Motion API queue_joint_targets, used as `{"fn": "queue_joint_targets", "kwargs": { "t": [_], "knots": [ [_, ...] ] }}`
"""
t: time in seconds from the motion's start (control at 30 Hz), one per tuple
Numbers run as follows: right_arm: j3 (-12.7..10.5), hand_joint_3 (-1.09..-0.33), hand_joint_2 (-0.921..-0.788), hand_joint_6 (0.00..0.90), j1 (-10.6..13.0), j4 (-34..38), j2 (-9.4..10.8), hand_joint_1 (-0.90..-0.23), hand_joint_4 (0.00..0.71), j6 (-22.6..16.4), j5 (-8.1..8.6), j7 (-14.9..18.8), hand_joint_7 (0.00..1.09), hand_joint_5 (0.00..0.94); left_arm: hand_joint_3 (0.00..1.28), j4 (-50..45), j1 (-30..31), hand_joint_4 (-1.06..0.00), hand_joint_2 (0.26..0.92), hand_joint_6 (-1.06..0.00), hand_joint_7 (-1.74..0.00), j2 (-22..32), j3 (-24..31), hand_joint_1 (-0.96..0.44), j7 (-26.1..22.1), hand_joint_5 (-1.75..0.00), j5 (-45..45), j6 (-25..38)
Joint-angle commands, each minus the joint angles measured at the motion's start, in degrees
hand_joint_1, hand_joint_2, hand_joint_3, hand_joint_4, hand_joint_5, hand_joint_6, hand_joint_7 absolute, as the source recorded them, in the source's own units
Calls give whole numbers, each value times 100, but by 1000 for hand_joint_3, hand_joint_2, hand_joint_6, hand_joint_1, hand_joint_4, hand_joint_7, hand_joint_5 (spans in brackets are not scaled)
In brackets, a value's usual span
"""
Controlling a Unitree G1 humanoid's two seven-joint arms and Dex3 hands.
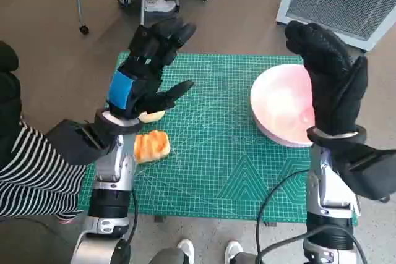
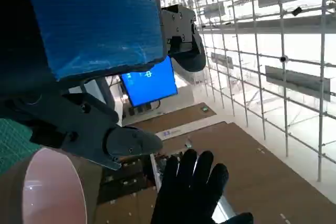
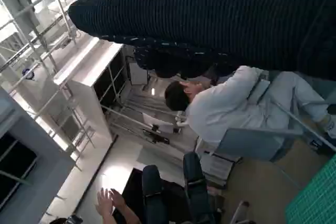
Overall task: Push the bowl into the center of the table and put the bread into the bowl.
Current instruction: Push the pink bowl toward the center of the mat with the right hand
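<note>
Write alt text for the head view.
Both hands are raised, open and empty, above a green cutting mat: the blue-taped left hand over the bread, the gloved right hand beside the pink bowl at the mat's right edge.

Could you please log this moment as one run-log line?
left hand: open, raised | right hand: open, raised | bowl: right side of mat | bread: mat's left, untouched

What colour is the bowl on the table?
The bowl is pale pink, nearly white at its rim. The head view shows it best.
</note>
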Motion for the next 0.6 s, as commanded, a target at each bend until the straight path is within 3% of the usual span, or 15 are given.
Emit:
{"fn": "queue_joint_targets", "kwargs": {
  "t": [0.03,0.6],
  "knots": [
    [7,-677,-921,201,128,25,29,-697,254,113,86,31,344,0,286,35,-110,-158,856,1,-789,15,-30,-93,31,-309,65,-101],
    [8,-673,-921,208,183,-79,4,-697,254,188,95,-11,344,0,284,-102,-139,-169,861,1,-798,1,-98,-82,72,-314,29,62]
  ]
}}
